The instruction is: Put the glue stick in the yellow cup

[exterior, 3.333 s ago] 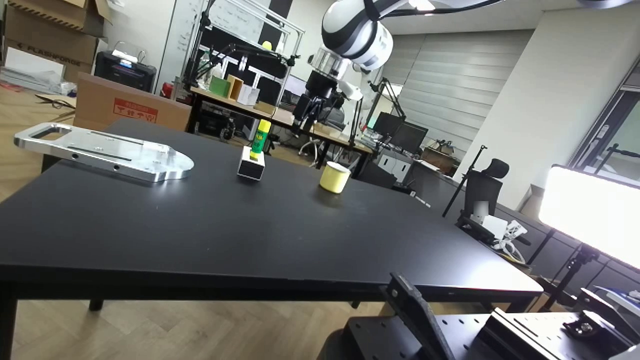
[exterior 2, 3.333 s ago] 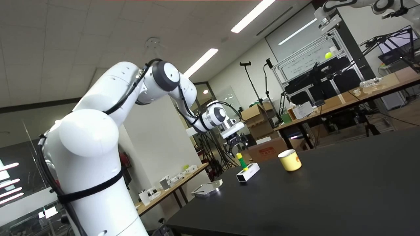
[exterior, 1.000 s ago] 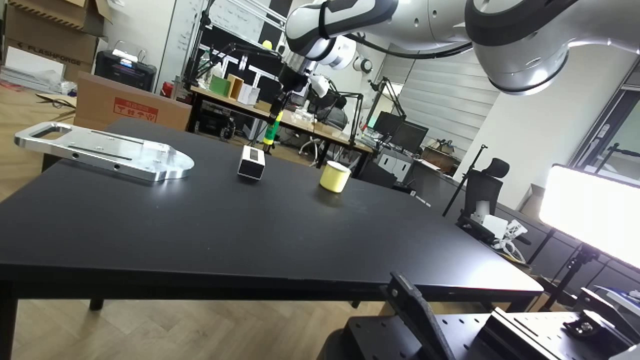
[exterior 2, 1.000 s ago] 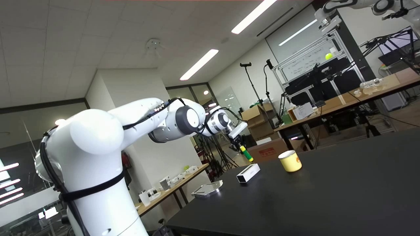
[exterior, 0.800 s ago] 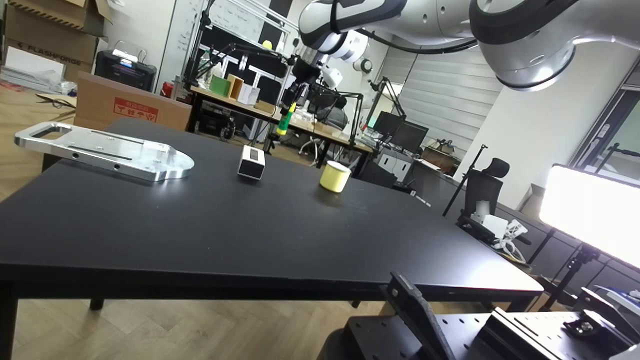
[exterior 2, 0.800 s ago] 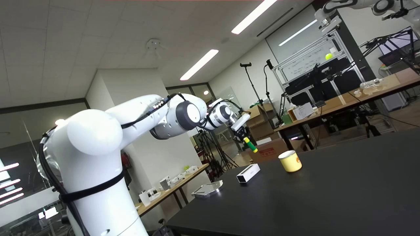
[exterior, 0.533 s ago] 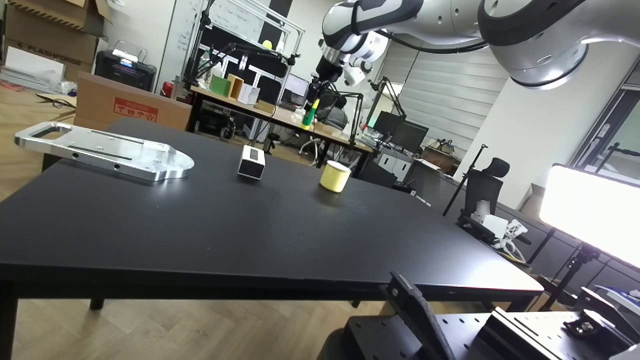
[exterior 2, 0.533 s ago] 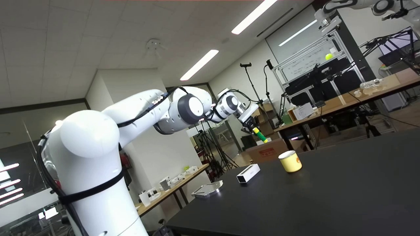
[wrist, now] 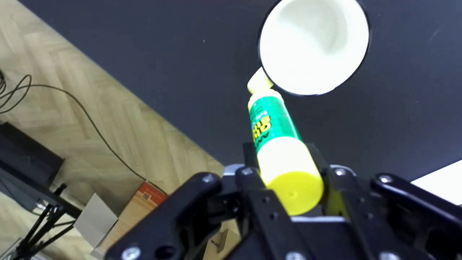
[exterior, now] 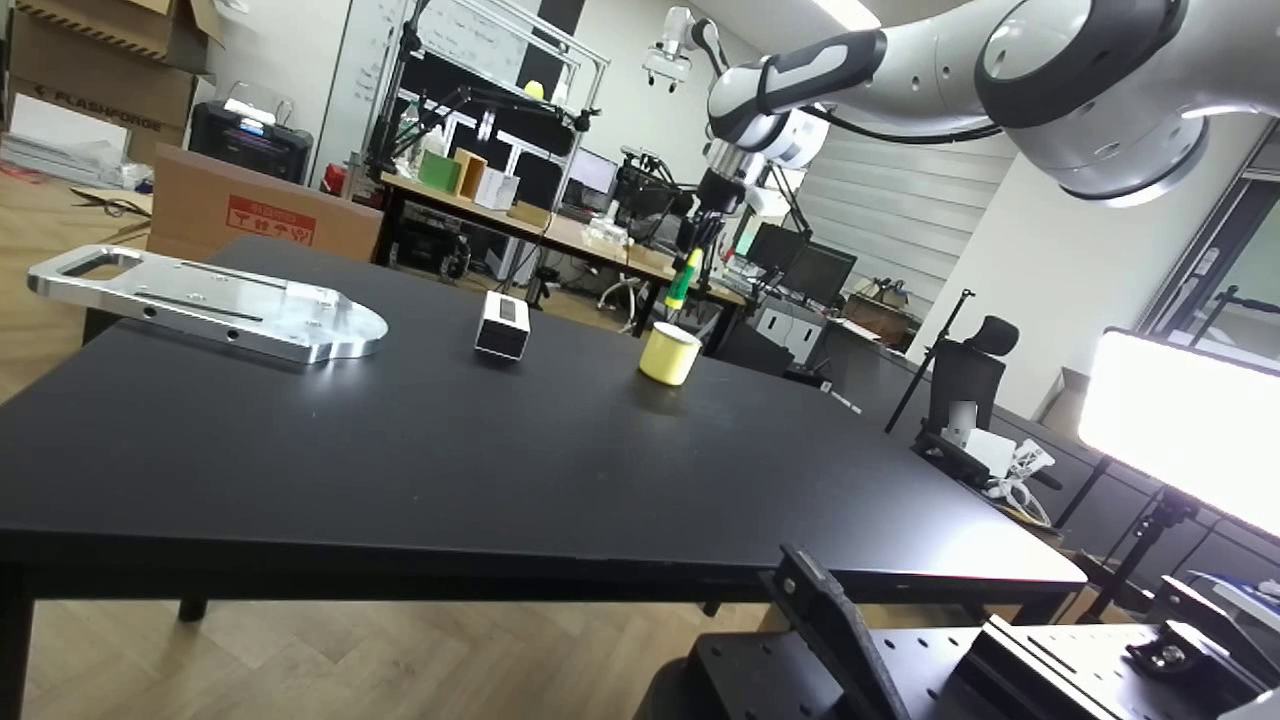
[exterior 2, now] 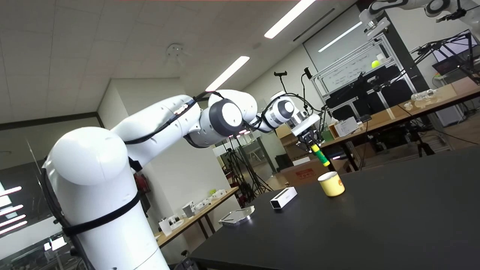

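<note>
The glue stick (wrist: pixel 278 119), green with yellow ends, is clasped near its upper yellow end by my gripper (wrist: pixel 283 155), whose fingers press on both sides. In both exterior views the stick (exterior: pixel 683 280) (exterior 2: pixel 321 156) hangs tilted in the air, its lower end close above the rim of the yellow cup (exterior: pixel 670 356) (exterior 2: pixel 332 184). The cup stands upright on the table. From the wrist, the white inside of the cup (wrist: pixel 314 47) shows nothing in it, and the stick's lower end appears just outside the rim, beside a pale-yellow piece (wrist: pixel 259 81) jutting from the cup.
A white-and-black block (exterior: pixel 502 325) (exterior 2: pixel 284 197) lies on the black table (exterior: pixel 450 470) to one side of the cup. Beyond it is a flat silver metal plate (exterior: pixel 215 300) (exterior 2: pixel 237 216). The table's edge runs near the cup in the wrist view.
The glue stick, earlier standing on the block, has been gripped and lifted off. It has travelled over to the cup, and in an exterior view it has sunk during the last half second.
</note>
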You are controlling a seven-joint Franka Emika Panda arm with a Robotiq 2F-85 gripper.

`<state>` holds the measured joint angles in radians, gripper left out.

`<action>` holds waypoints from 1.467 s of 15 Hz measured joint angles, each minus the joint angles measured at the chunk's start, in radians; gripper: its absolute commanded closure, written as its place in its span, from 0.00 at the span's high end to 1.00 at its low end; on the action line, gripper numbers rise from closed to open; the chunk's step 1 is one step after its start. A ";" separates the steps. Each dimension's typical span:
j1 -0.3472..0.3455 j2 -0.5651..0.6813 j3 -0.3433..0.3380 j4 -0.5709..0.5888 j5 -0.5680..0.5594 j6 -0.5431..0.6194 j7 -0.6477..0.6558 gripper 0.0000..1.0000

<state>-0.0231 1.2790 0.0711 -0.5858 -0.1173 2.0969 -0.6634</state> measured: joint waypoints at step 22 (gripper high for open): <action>-0.023 -0.008 0.006 -0.220 0.065 0.153 0.059 0.78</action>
<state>-0.0458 1.2715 0.0773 -0.8055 -0.0528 2.2501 -0.6046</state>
